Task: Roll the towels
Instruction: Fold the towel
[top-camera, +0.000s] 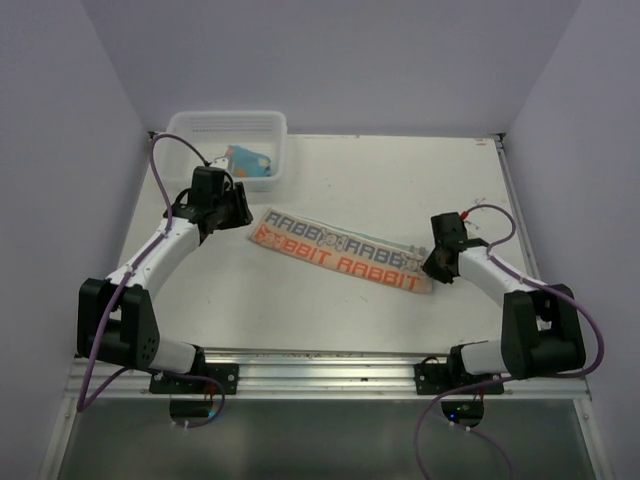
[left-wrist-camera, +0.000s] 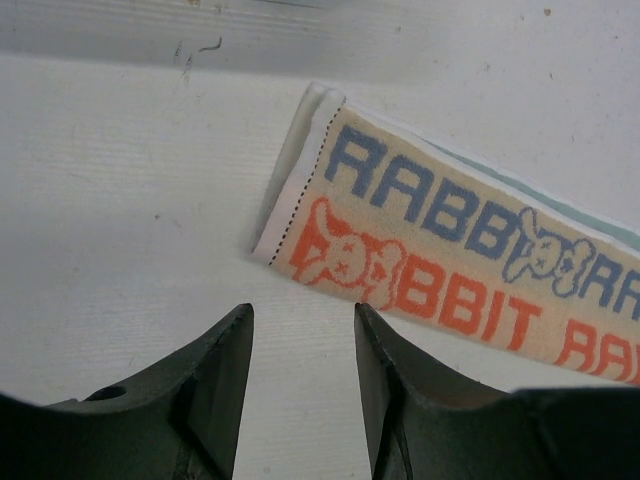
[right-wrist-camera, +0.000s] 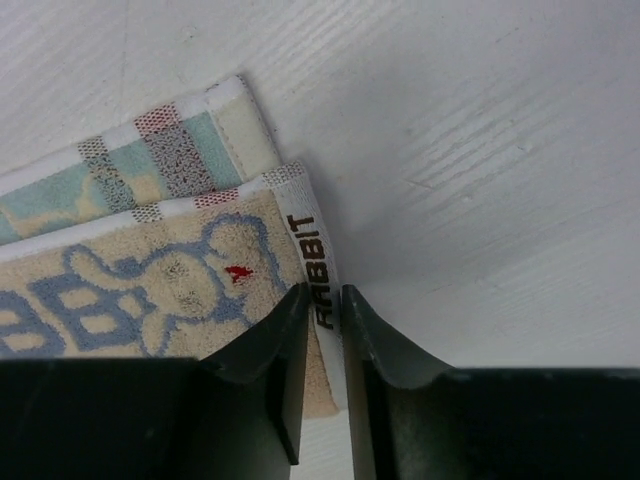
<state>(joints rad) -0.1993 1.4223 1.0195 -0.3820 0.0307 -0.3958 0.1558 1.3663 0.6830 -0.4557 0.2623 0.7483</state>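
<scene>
The cream towel (top-camera: 340, 250) printed with orange and blue RABBIT lettering lies folded into a long strip across the middle of the table. My left gripper (top-camera: 237, 214) hovers just off its left end, open, with bare table between its fingers (left-wrist-camera: 303, 310); the towel's end (left-wrist-camera: 450, 250) lies just ahead. My right gripper (top-camera: 437, 268) sits at the strip's right end. Its jaws (right-wrist-camera: 322, 292) stand narrowly apart astride the white hem labelled RABBIT, and the cloth (right-wrist-camera: 150, 290) still looks flat. A light blue towel (top-camera: 249, 160) lies in the basket.
A white slatted plastic basket (top-camera: 228, 118) stands at the back left, right behind my left gripper. White walls close in the table on the left, right and rear. A metal rail runs along the near edge by the arm bases.
</scene>
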